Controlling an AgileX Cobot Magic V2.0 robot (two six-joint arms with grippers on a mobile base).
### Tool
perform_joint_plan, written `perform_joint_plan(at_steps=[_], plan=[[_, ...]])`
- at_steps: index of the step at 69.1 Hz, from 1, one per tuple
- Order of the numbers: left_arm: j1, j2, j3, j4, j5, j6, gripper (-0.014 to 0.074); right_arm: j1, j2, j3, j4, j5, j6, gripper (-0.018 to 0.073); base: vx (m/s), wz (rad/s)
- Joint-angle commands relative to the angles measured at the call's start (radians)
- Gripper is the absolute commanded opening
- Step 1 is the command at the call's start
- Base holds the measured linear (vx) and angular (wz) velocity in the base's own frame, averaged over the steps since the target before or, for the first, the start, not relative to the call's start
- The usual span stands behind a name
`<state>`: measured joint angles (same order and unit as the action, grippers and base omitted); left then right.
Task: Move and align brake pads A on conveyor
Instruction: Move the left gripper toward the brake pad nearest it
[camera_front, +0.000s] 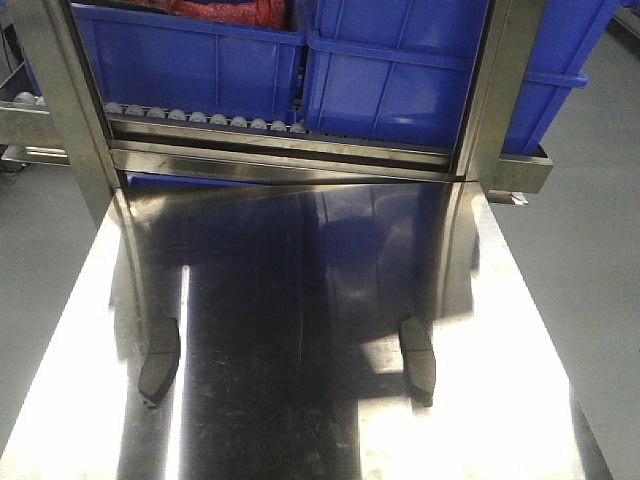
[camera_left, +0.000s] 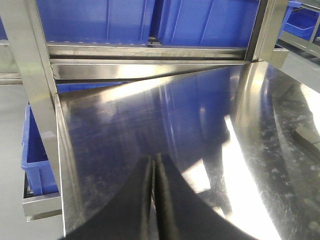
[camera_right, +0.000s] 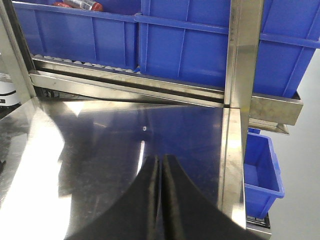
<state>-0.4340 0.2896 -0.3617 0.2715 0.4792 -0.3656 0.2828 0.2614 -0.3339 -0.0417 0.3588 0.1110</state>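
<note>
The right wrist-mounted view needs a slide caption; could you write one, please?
Right hand, shut, over the shiny steel table, facing blue bins on the roller rack.

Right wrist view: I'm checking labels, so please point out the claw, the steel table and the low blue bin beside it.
right claw (camera_right: 160, 162): right wrist view, between its shut fingertips.
steel table (camera_right: 90, 135): right wrist view, bare shiny top.
low blue bin (camera_right: 260, 165): right wrist view, its open inside.

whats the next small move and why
Probably open the black left gripper and lower it toward the left dark-grey curved oblong brake pad on the shiny steel table: both it and the black right gripper are shut on nothing, and the left wrist view shows a pad only at its right edge.
</note>
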Motion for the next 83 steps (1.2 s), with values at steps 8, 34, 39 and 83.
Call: perform_joint_plan(at_steps=[8,34,39,83], plan=[[-0.006,0.011,-0.024,0.010,-0.071,-0.003,-0.0005,-0.004,0.011,-0.029,-0.010,-0.074,-0.007,-0.0008,0.00,0.00],[-0.006,0.011,-0.024,0.010,-0.071,-0.003,0.0181,-0.004,0.011,-0.029,-0.010,-0.074,-0.007,-0.0008,0.00,0.00],[-0.006,0.011,-0.024,0.010,-0.071,-0.003,0.0341,-0.004,0.011,-0.029,-0.010,-0.074,-0.007,-0.0008,0.00,0.00],[-0.006,0.484,-0.201,0.059,-0.026,-0.153,0.0629,-0.004,0.011,-0.029,-0.009,-0.074,-0.007,-0.0008,0.00,0.00]])
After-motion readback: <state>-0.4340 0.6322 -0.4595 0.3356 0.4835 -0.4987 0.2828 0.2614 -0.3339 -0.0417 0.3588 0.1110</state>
